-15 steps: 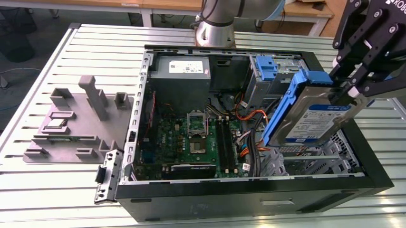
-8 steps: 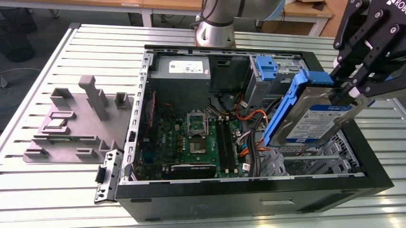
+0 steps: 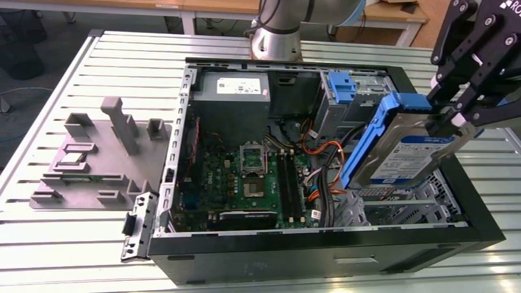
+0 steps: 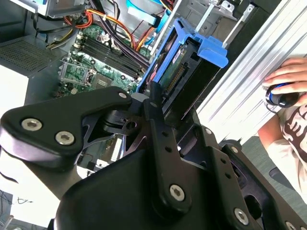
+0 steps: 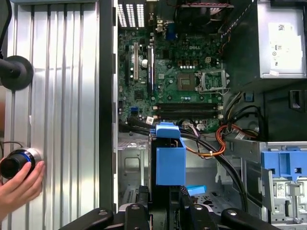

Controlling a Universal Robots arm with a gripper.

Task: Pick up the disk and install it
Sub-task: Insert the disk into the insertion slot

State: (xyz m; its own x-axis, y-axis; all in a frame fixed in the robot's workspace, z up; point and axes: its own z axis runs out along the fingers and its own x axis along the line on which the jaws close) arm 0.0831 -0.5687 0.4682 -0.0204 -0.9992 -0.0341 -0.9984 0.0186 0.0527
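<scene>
The disk (image 3: pixel 407 152), a silver drive with a blue-and-white label in a blue carrier frame, hangs tilted on edge over the open computer case (image 3: pixel 326 247), at the exterior view's right. My gripper (image 3: pixel 454 119) is shut on its upper end. Below it lies the metal drive cage (image 3: pixel 399 204). In the second wrist view the black fingers (image 4: pixel 154 98) clamp the disk (image 4: pixel 184 67) from both sides. In the first wrist view the disk (image 5: pixel 170 160) sticks out edge-on from the gripper (image 5: pixel 165 206), above the cage and close to the cables.
Inside the case are the green motherboard (image 3: pixel 252 183), a grey box with a white sticker (image 3: pixel 236 85), a bare blue bracket (image 3: pixel 342 85) and orange and black cables (image 5: pixel 220 139). A grey fixture (image 3: pixel 89 159) stands on the slatted table. A person's hand (image 5: pixel 19 182) rests beside the case.
</scene>
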